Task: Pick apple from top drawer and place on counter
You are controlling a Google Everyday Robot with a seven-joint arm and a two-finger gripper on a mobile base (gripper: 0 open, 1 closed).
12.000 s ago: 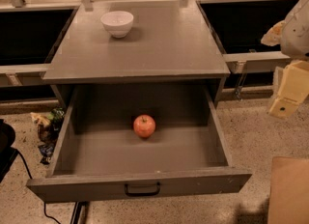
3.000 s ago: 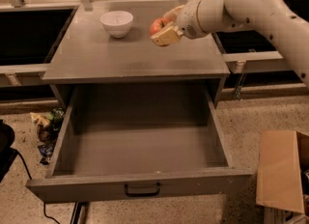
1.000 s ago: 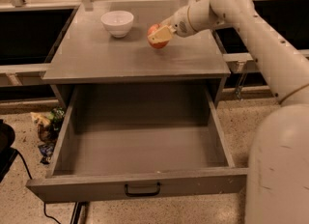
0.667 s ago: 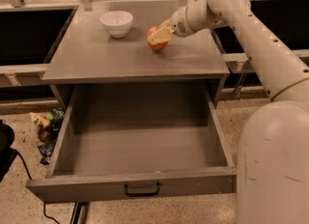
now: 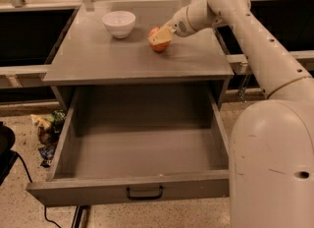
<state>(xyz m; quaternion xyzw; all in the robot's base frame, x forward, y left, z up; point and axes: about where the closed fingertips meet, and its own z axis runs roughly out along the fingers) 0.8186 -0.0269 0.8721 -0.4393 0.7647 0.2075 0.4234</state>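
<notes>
The apple (image 5: 158, 47), red-orange, rests on the grey counter (image 5: 113, 57) right of centre, toward the back. My gripper (image 5: 159, 39) reaches in from the right and is opening around the apple, with a tan finger (image 5: 162, 35) lying over its top. The top drawer (image 5: 98, 188) is pulled fully open below the counter and its inside is empty. Its black pull handle (image 5: 144, 193) sits at the centre of the front panel.
A white bowl (image 5: 119, 23) stands on the counter's back left. My arm (image 5: 255, 45) crosses above the counter's right edge, and its bulky base (image 5: 272, 168) fills the lower right. Crumpled litter (image 5: 46, 126) and a black cable (image 5: 29, 183) lie on the speckled floor at left.
Twelve seconds ago the apple lay in the drawer. It was then carried over the counter and lowered slightly to the left. In the last second almost nothing has moved.
</notes>
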